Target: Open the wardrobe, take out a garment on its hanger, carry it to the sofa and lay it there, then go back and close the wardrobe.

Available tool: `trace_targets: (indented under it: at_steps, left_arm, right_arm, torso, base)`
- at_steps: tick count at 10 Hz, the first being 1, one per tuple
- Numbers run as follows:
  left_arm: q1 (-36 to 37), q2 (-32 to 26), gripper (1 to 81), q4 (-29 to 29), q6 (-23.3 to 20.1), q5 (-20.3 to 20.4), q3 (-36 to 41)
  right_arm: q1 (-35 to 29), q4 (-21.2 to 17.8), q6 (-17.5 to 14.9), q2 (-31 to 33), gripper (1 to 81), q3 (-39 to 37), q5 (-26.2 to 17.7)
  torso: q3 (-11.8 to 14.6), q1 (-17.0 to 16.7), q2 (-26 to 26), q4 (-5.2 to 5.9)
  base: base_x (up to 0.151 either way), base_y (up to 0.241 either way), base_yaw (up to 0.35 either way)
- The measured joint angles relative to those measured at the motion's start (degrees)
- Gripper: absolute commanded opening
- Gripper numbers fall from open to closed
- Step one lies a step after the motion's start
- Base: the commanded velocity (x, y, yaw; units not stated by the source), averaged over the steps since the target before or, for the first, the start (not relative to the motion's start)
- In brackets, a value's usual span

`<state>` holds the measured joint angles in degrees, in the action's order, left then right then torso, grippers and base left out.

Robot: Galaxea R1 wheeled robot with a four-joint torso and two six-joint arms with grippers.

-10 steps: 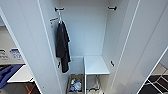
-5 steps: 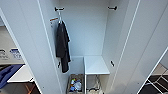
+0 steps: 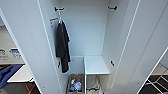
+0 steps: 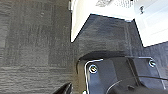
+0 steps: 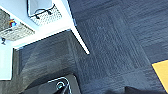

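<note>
The wardrobe (image 3: 85, 30) stands right in front of me with both white doors swung wide, the left door (image 3: 22, 37) and the right door (image 3: 147, 37) framing its white interior. A white shelf (image 3: 96, 65) sits low on the right half inside. From above, the left wrist view shows the wardrobe's white lower edge (image 4: 82, 17) over grey carpet. Its base with the baskets (image 5: 45, 27) appears in the right wrist view.
A long black garment (image 3: 62, 47) hangs from a black bracket (image 3: 59, 9) at the inside left. Baskets of small items (image 3: 75, 85) stand on the wardrobe floor. A white table (image 3: 21, 75) and something blue (image 3: 5, 75) lie beyond the left door. Dark carpet tiles (image 5: 112, 45) surround the base.
</note>
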<state>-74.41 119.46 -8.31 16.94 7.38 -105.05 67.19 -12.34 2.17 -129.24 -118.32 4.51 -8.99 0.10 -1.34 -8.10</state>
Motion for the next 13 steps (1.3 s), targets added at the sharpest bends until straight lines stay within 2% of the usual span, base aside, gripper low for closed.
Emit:
trace_targets:
  at_steps: [3,5,6,9,11,13]
  left_arm:
    - [6.44,-5.78,81.1,-0.04,8.33,1.0,2.86]
    - [13.99,-9.18,81.1,-0.04,11.89,1.08,3.62]
    - [17.86,-10.67,81.1,-0.04,13.24,-0.29,3.64]
    - [30.32,-11.37,81.1,-0.02,16.07,-7.02,4.33]
    - [39.41,-11.96,81.1,0.35,17.23,-13.15,4.33]
    - [46.3,-11.24,81.1,3.41,17.86,-19.47,3.86]
  right_arm:
    - [-7.44,-3.78,0.61,3.52,81.1,0.0,-1.46]
    - [-12.74,-6.29,1.84,5.96,81.1,-1.52,-3.74]
    - [-15.79,-7.45,2.34,6.4,81.1,-3.1,-5.36]
    - [-24.42,-10.4,3.43,6.21,81.1,-10.12,-11.36]
    - [-30.07,-12.46,3.67,5.44,81.1,-14.75,-14.68]
    - [-34.87,-17.96,3.91,3.69,81.1,-16.82,-19.42]
  torso:
    - [-0.02,0.02,0.0,0.0]
    - [-0.05,0.02,0.02,0.0]
    - [-0.07,0.02,0.02,0.0]
    - [-0.11,0.09,0.06,0.0]
    - [-0.15,0.11,0.09,0.0]
    - [-0.18,0.13,0.11,0.0]
  base:
    - [0.0,0.0,0.0]
    - [0.0,0.0,0.0]
    - [0.0,0.0,0.0]
    - [0.0,0.0,0.0]
    - [0.0,0.0,0.0]
    - [0.0,0.0,0.0]
